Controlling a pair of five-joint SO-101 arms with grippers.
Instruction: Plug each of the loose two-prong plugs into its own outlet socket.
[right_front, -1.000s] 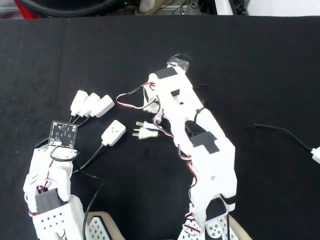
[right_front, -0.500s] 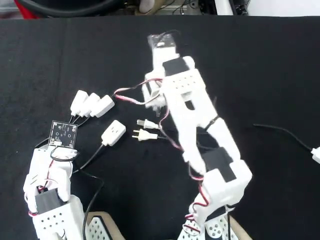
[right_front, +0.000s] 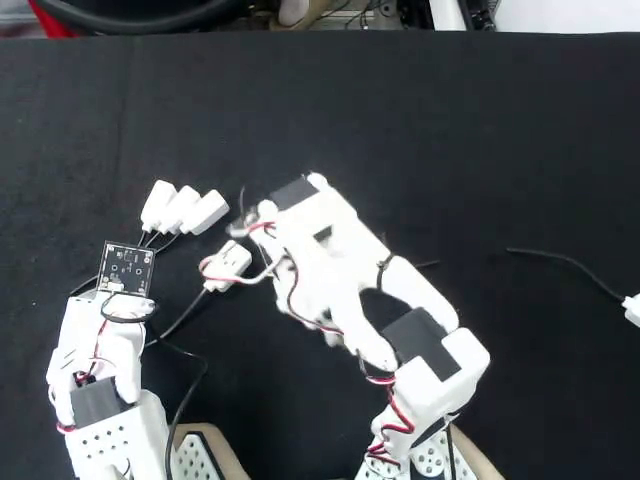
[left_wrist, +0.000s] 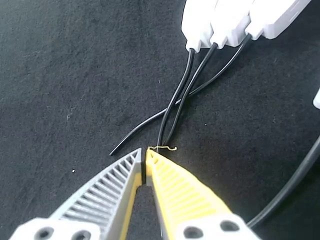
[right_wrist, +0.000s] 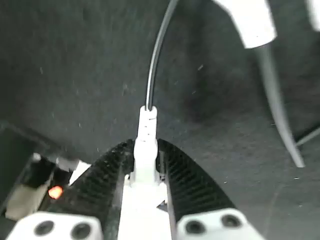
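Your right hand (right_wrist: 145, 150) is clamped on a two-prong plug (right_wrist: 147, 125) (black cord (right_wrist: 159, 55) trailing off it). Next, its prongs need lining up with the lone outlet socket (right_front: 228, 262). Your left hand (left_wrist: 145, 156) sits pinched together.

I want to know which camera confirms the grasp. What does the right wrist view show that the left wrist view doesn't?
Right wrist view: the right gripper, black-fingered, shut on a white plug whose black cord runs away across the table.
Left wrist view: the left gripper, grey and yellow, shut on nothing, pointing at three white outlet sockets side by side, their black cords running towards its tips.
Both: the black table cover with black cabling lying on it.
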